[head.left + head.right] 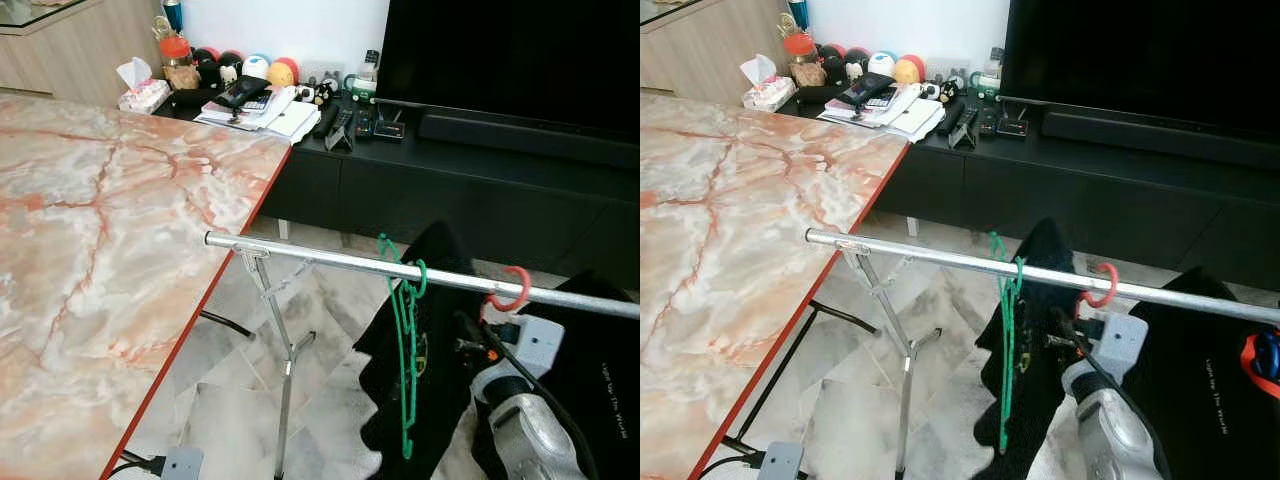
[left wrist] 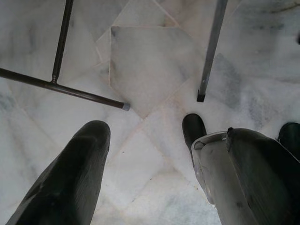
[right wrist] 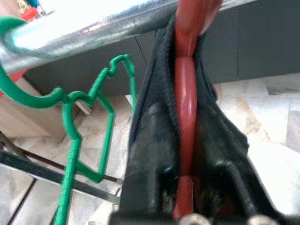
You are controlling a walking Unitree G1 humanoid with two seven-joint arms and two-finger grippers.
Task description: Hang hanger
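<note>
A silver clothes rail (image 1: 340,262) crosses the scene at chest height. A bare green hanger (image 1: 405,340) hangs from it. To its right a red hanger's hook (image 1: 512,288) is over the rail, with a black garment (image 1: 420,350) draped on it. My right gripper (image 3: 185,187) is just below the rail, shut on the red hanger's neck (image 3: 183,108), black cloth bunched around the fingers. My left gripper (image 2: 154,154) hangs low over the marble floor, open with nothing between its fingers.
A pink marble table (image 1: 90,250) with a red edge fills the left. The rail's stand legs (image 1: 285,380) spread on the floor beneath. A black TV cabinet (image 1: 450,180) with clutter stands behind. Another black garment (image 1: 610,400) hangs at far right.
</note>
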